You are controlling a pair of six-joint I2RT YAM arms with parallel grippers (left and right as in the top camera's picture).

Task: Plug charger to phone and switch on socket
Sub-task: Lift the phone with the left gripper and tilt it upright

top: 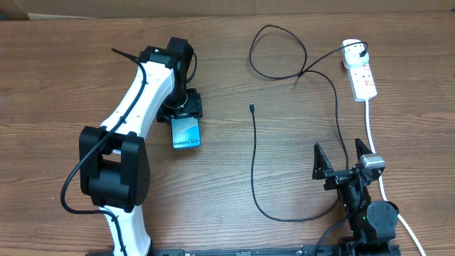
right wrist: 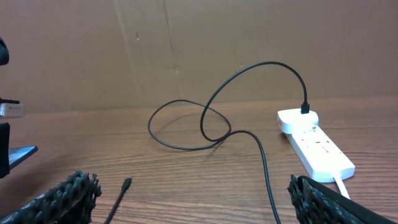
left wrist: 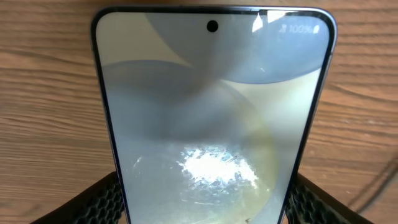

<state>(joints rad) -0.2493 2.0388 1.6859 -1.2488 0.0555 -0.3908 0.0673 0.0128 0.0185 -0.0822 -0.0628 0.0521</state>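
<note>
The phone (top: 186, 134) is held screen-up above the wooden surface (top: 57, 71), left of centre. The left claw (top: 185, 117) is clamped on it, fingers (left wrist: 102, 199) pressed against both long edges. The charger (top: 254, 149) trails loose to the right, its connector tip well apart from the phone and its plug seated in the socket (top: 361, 75) at the far right. The right claw (top: 338, 145) stands wide apart, holding nothing, beside the cable.

a brown wood-grain surface (top: 57, 71). the phone (top: 186, 134) is held above it screen up toward 9 o'clock. the charger (top: 256, 163) loops at 12 o'clock, then curves down to 5 o'clock, with its connector tip (top: 252, 107) bare at centre. the socket (top: 361, 75) sits at 2 o'clock, and its white lead (top: 371, 131) trails to 4 o'clock.
</note>
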